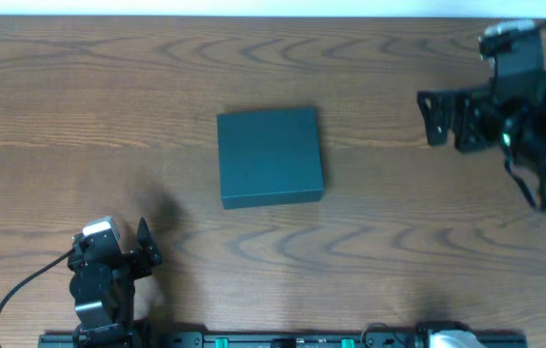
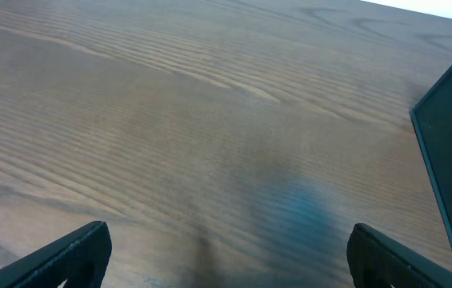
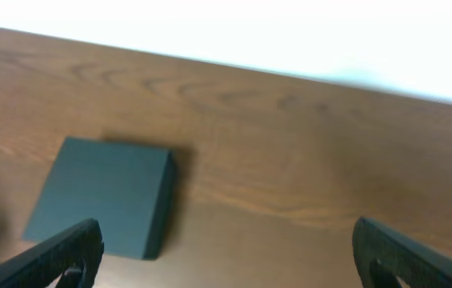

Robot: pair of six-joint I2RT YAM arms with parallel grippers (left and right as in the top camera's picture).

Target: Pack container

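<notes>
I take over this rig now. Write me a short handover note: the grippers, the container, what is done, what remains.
Left gripper: open, empty, over bare table, near-left of the box.
Right gripper: open, empty, at the far right.
Container: mid-table, lid shut, neither arm touches it.
Done: nothing that shows.
Left: all the packing. No items to pack are in view.

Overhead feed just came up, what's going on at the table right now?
Nothing is being handled yet. The container sits closed in the middle of the table. The left gripper is open and empty near the front-left edge; the right gripper, also open and empty, is off to the container's right. No items to pack are in view.
</notes>
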